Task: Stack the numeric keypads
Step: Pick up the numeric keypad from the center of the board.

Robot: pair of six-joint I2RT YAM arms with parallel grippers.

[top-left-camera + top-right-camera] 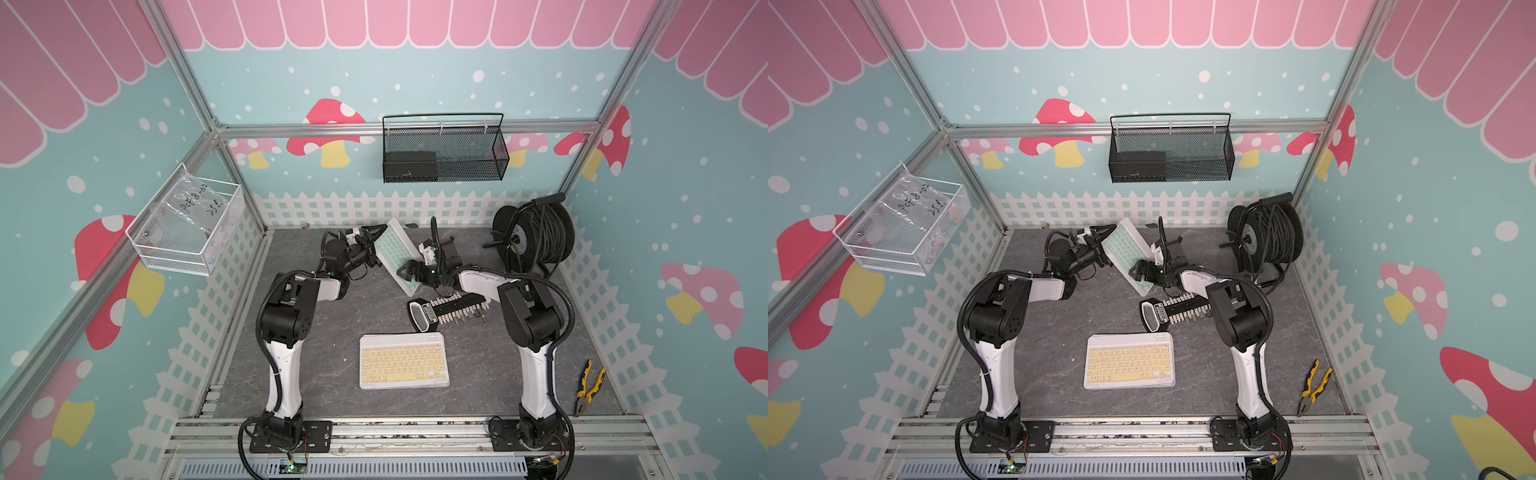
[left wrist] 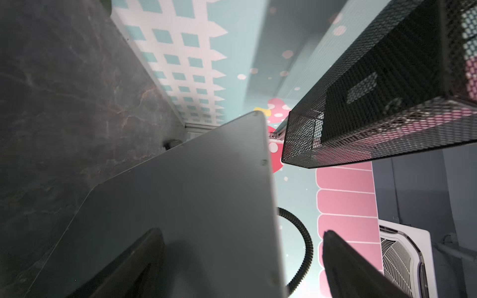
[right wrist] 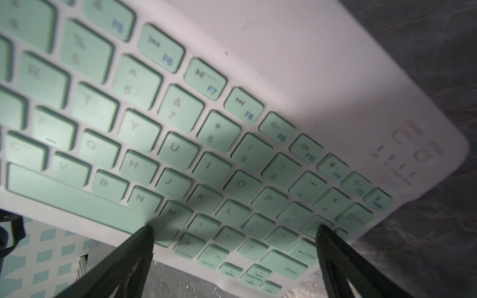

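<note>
Keyboards are in two places: the mint-green keyboard [image 1: 394, 253] is tipped up on edge at the far middle of the table, and the yellow-keyed keyboard [image 1: 404, 365] lies flat near the front centre.

The left gripper [image 2: 242, 232] has its fingers [image 2: 348, 271] spread wide. The mint keyboard's plain back runs between them, with one finger over the back and the other clear of its rim, so nothing is clamped. The right gripper [image 3: 233, 231] is spread just as wide, its fingers [image 3: 129, 258] tip-first at the key face near the lower rows. Whether they press or only hover, you cannot tell.

I judge the tilt to be deliberate. A slim board lying flat offers no edge to pinch, so standing it up between both arms gives the left side a rim to close on while the right steadies the face. With both sets of fingers apart, it may slide or fall flat.

The black holder [image 1: 449, 309] with white pegs lies between this keyboard and the yellow one, so your carry path must clear it. The yellow one seems to top a pile, though the edge is too fine to count.

The table [image 1: 324, 332] is dark, stone-patterned and matte. A cable reel [image 1: 536, 235] stands at the far right and pliers [image 1: 590, 386] lie near the right front. A black mesh basket [image 1: 444, 153] and a white wire basket [image 1: 187, 232] hang on the walls.
</note>
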